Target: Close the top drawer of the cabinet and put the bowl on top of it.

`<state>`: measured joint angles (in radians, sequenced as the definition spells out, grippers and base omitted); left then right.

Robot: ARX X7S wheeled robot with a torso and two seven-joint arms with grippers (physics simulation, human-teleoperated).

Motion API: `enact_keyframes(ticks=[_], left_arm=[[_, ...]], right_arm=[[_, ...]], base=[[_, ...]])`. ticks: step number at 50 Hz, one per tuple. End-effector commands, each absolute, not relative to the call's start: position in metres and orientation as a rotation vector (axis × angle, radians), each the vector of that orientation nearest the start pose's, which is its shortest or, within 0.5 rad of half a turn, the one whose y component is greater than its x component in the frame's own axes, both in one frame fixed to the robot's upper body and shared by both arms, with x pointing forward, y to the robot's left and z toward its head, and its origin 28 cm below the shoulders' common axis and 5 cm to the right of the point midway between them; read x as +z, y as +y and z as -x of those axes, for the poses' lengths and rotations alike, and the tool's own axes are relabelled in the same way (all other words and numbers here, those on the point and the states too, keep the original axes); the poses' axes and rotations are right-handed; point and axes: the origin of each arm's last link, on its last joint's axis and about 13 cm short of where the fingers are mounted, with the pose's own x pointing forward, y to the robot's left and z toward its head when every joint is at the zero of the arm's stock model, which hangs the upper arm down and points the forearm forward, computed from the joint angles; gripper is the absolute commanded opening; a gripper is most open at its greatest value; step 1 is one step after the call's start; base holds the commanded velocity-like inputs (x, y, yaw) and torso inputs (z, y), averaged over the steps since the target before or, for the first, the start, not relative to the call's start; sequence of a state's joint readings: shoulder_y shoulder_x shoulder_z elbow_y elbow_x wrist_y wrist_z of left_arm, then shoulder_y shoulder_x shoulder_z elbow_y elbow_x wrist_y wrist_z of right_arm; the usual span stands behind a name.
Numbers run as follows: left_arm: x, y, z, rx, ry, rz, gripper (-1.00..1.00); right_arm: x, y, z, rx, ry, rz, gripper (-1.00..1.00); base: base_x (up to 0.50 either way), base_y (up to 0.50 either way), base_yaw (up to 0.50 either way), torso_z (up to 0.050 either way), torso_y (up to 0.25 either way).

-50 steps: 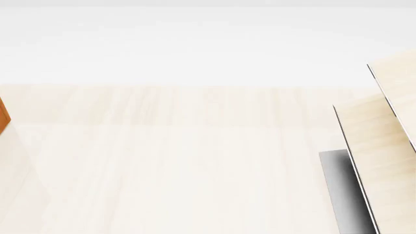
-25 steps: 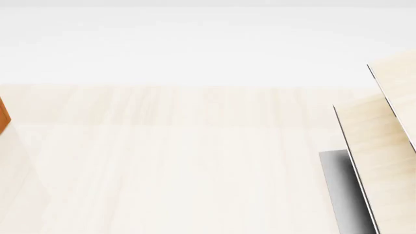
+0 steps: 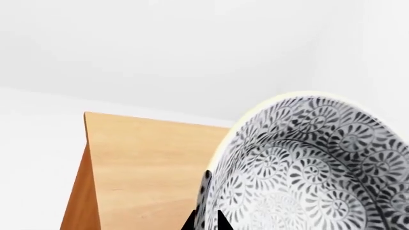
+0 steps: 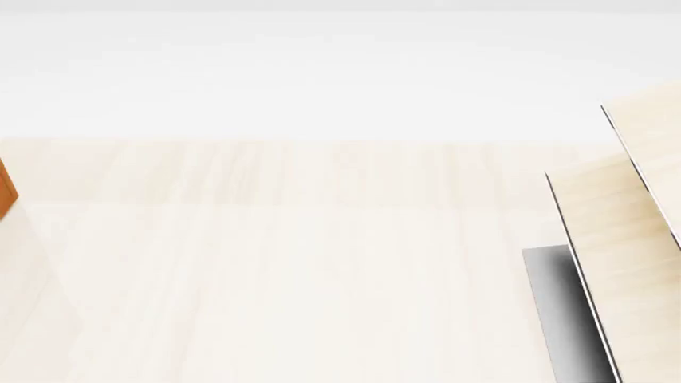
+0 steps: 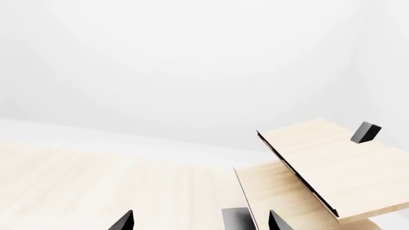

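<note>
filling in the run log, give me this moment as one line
left gripper: shut on bowl rim | bowl: lifted, tilted, near cabinet top | right gripper: open, holding nothing, toward rack | drawer: out of view

A bare simulated test room rather than a lived-in home: blank white walls rise behind a pale wood table (image 4: 298,263) filling the head view. A slanted pale wood rack (image 4: 612,231) stands at right; an orange-brown cabinet (image 4: 6,191) edges in at left. Surfaces look flat, rendered, nearly shadowless.
</note>
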<state>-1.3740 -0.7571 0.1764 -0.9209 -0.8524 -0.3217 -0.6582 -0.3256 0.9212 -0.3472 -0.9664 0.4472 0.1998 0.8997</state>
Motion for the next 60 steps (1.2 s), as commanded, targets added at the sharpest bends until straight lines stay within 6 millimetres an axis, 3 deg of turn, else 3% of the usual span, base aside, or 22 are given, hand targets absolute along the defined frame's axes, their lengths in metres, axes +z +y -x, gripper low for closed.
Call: enact_keyframes(ticks=[1, 12, 13, 60], left_arm=[[0.299, 0.452, -0.343, 0.958, -0.126, 0.536, -1.0], [0.301, 0.45, -0.343, 0.943, -0.116, 0.526, -1.0], [0.301, 0.45, -0.343, 0.942, -0.113, 0.526, 1.0], [0.307, 0.445, -0.324, 0.902, -0.107, 0.552, 1.0]], right_arm=[[0.134, -0.126, -0.099, -0.037, -0.132, 0.161, 1.0], [0.134, -0.126, -0.099, -0.037, -0.131, 0.159, 1.0], [0.134, -0.126, -0.099, -0.037, -0.131, 0.16, 1.0], [0.135, -0.126, -0.096, -0.034, -0.136, 0.155, 1.0]], base=[[0.0, 0.0, 0.0, 0.0, 0.0], [0.0, 0.0, 0.0, 0.0, 0.0], [0.0, 0.0, 0.0, 0.0, 0.0], [0.0, 0.0, 0.0, 0.0, 0.0]])
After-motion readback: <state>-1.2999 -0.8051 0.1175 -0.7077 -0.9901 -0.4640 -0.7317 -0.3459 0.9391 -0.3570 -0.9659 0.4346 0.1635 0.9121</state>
